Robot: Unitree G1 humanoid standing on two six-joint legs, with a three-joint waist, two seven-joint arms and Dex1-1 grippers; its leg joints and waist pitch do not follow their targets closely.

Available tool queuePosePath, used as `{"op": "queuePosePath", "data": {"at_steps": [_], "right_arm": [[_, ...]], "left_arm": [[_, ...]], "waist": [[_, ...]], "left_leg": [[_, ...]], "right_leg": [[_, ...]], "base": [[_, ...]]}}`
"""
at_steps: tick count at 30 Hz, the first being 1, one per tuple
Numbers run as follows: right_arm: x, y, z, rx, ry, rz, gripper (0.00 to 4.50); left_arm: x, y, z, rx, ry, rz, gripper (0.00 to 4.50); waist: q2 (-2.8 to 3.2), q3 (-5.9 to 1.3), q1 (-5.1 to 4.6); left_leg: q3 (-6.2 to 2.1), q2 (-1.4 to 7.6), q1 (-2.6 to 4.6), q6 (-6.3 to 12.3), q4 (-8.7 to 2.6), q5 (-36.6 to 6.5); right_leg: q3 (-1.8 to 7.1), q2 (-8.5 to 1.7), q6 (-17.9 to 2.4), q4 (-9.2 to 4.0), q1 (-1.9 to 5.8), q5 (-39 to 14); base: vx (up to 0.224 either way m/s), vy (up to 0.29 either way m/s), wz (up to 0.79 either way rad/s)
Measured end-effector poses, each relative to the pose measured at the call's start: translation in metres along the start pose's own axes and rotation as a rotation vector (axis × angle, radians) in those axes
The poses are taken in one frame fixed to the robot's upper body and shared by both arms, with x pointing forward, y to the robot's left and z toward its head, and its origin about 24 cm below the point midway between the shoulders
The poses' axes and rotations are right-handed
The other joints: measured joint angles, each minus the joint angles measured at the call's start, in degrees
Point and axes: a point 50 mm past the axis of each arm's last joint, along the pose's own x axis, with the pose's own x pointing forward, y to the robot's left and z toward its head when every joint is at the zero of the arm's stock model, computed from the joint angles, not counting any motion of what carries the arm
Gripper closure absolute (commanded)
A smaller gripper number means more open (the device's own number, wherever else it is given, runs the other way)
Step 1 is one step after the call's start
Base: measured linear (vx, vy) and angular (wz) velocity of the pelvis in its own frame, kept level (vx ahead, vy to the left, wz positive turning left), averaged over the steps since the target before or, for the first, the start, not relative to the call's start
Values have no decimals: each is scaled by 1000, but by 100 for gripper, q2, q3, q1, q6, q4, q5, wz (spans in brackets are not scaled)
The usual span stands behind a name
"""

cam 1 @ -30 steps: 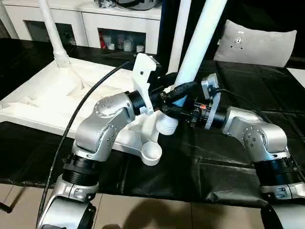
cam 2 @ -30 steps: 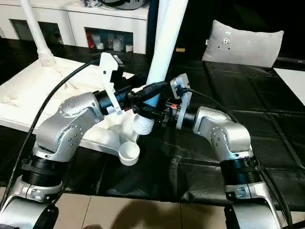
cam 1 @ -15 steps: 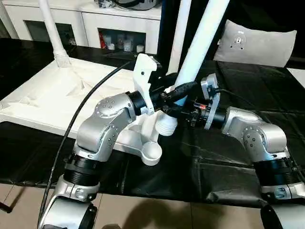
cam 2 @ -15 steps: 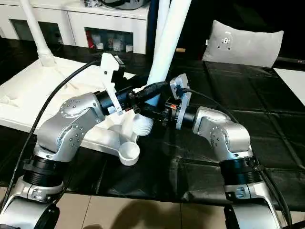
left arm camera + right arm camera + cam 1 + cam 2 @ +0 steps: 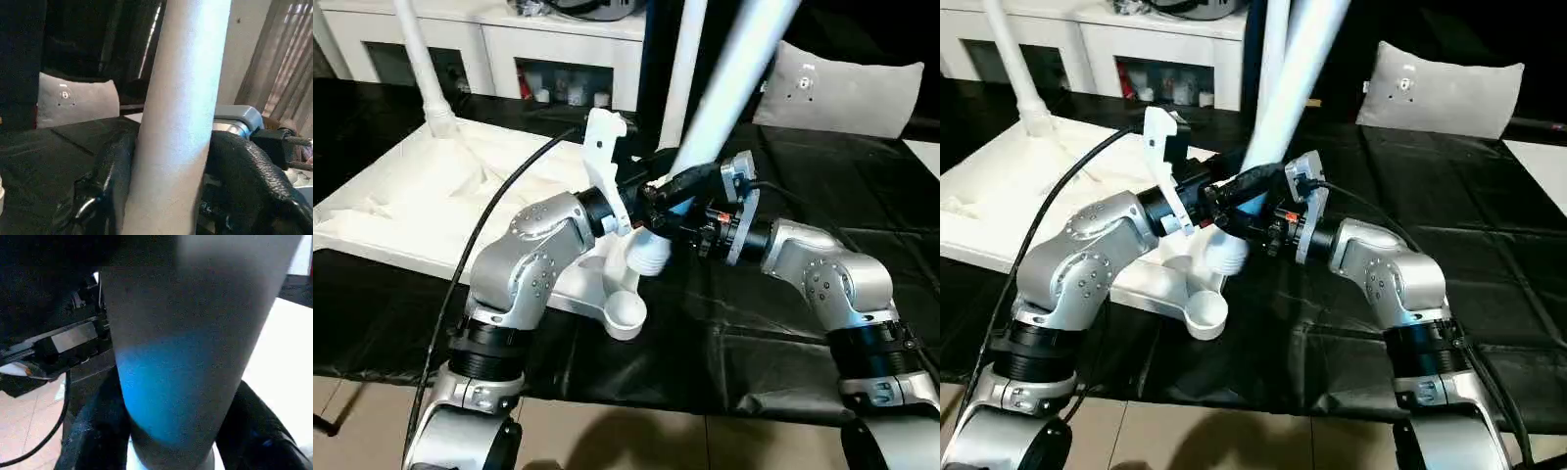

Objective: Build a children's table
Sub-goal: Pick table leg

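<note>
White plastic made up the overturned table top (image 5: 421, 196) in the left eye view, lying on the black-covered surface (image 5: 783, 323) with its ribbed underside up. Two legs (image 5: 429, 78) stood upright in the far sockets. A third leg (image 5: 724, 83) leaned toward the robot's right, its ribbed lower end (image 5: 651, 257) hanging just above the near corner socket (image 5: 625, 313). Both arms met at that leg's lower part: the left pincer (image 5: 664, 188) and the right pincer (image 5: 677, 227) each had black fingers clamped against it. A grey cushion (image 5: 847, 88) lay on the far right, and a white cabinet (image 5: 529, 49) stood behind.

From the right eye view, the same leaning leg (image 5: 1293, 69) rose between the two wrists, its end above the socket (image 5: 1203, 315) and not seated.

Along the left wrist view, the leg (image 5: 181, 117) ran up the middle, with dark fingers (image 5: 115, 181) pressed to both of its sides.

Through the right wrist view, the leg (image 5: 186, 357) sat between black fingers (image 5: 98, 431) closed on its flanks.
</note>
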Motion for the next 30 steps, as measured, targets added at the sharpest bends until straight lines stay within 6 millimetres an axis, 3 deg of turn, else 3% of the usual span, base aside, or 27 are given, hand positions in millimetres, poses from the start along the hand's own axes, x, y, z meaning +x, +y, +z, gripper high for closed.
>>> {"op": "queuePosePath", "data": {"at_steps": [5, 14, 25, 30], "right_arm": [[-1, -1, 1, 1, -9, -7, 262], [-4, 0, 1, -9, -23, -15, 262], [-1, 4, 2, -29, -48, -6, 263], [-3, 0, -1, -41, -66, -143, 263]], "left_arm": [[2, -2, -1, -71, -26, 8, 98], [2, -9, 2, -236, -100, -50, 98], [-3, -12, 4, -218, -139, -67, 98], [-8, -27, 9, -184, -187, -170, 98]], "waist": [[0, 0, 1], [0, 0, -6], [-3, 1, -13], [-12, 3, 7]], "left_leg": [[0, 0, 0, 1, 2, 1], [1, 1, 0, 1, 2, 1], [1, 3, 0, 3, 0, 2], [3, 3, 1, 1, 3, 3]], "right_leg": [[0, 0, -1, 1, 0, 1], [0, 0, -1, 1, 0, 1], [-1, 0, -1, 0, -1, 0], [0, 0, 0, 0, 1, 0]], "base": [[0, 0, 0], [0, 0, 0], [0, 0, 0], [0, 0, 0]]}}
